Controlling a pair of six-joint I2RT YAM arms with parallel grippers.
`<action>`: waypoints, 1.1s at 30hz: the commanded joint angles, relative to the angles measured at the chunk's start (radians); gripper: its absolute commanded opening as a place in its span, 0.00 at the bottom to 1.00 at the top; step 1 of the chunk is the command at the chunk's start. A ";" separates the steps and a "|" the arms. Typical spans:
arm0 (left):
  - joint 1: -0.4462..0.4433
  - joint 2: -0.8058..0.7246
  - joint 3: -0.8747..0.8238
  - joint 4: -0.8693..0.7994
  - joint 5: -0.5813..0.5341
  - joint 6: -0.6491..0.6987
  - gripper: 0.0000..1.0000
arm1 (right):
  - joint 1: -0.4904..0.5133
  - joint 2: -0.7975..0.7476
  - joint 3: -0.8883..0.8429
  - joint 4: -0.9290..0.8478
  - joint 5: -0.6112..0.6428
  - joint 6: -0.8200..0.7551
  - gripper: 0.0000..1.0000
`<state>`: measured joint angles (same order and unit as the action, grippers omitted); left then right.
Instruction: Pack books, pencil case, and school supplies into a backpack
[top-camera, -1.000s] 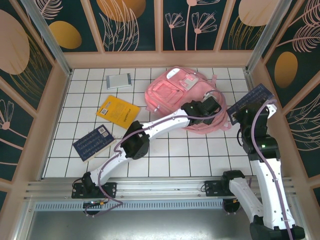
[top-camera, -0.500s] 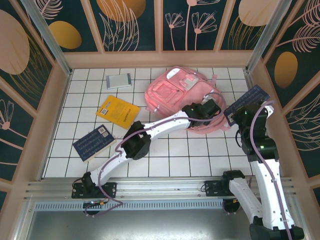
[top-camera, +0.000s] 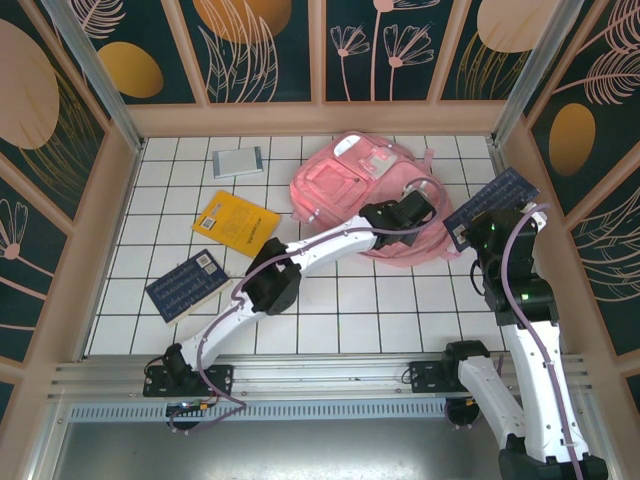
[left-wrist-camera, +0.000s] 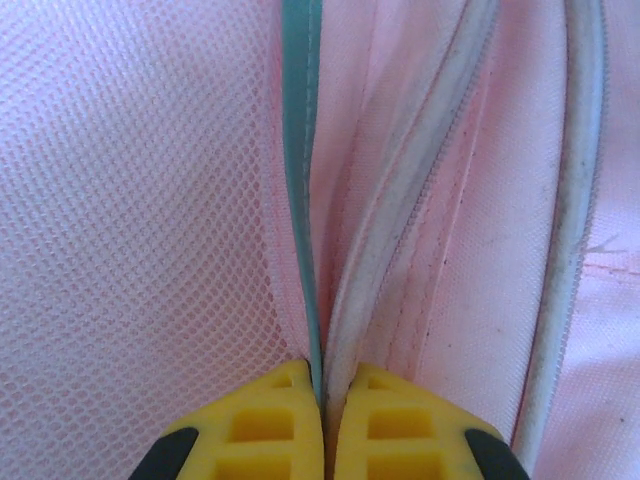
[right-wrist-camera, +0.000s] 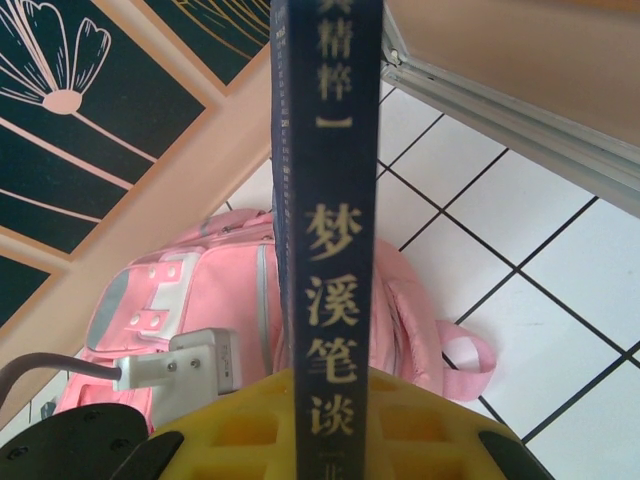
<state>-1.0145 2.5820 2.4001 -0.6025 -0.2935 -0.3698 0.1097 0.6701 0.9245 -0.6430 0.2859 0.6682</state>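
The pink backpack lies flat at the back middle of the tiled floor. My left gripper is at its near right edge, shut on the backpack's seam; the yellow fingers pinch the pale piping and teal trim of the backpack. My right gripper is shut on a navy book held in the air right of the bag; the book's spine with gold characters stands between its fingers. The pencil case and school supplies are out of view.
Three more books lie left of the bag: a grey one, a yellow-orange one and a navy one. Wooden walls fence the floor on three sides. The left arm stretches diagonally across the middle.
The left gripper's jaws have closed on the backpack's edge. The right gripper has kept the navy book almost still.
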 joint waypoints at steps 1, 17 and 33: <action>0.045 -0.072 -0.065 0.050 0.113 0.002 0.00 | -0.009 -0.013 0.019 0.050 0.006 0.017 0.00; 0.190 -0.432 -0.210 0.116 0.255 -0.026 0.00 | -0.010 -0.005 0.061 0.022 0.050 0.030 0.00; 0.355 -0.644 -0.424 0.268 0.598 -0.152 0.00 | -0.124 0.151 -0.365 0.804 -0.822 0.315 0.00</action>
<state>-0.6922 2.0342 1.9873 -0.4900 0.2245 -0.4690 -0.0063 0.7731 0.5838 -0.1917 -0.2794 0.8799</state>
